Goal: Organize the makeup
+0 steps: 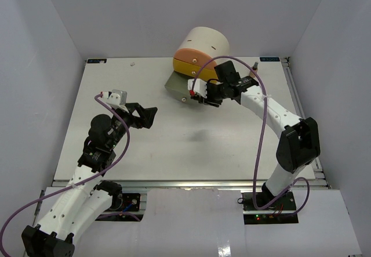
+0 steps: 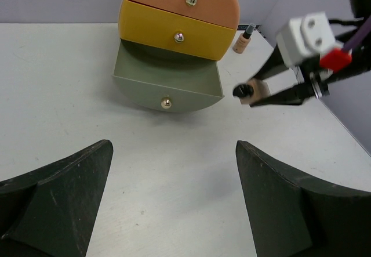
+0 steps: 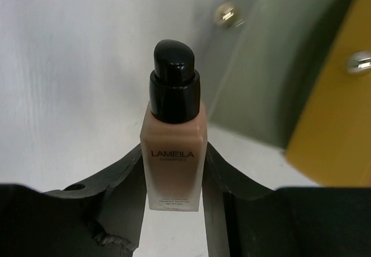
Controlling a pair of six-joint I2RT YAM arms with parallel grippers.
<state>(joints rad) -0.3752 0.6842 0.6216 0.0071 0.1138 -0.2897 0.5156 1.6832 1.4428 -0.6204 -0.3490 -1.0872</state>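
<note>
My right gripper is shut on a tan bottle with a black cap, labelled LAMEILA, and holds it just right of the open grey drawer of the cream drum. The held bottle also shows in the left wrist view, next to the drawer's corner. A second tan bottle stands at the back right; it also shows in the left wrist view. My left gripper is open and empty above the table's left middle. The jars, compact and green ball are out of view.
The drum's orange drawer and yellow drawer are shut; the grey drawer is pulled out, and what shows of its inside is bare. White walls enclose the table on three sides.
</note>
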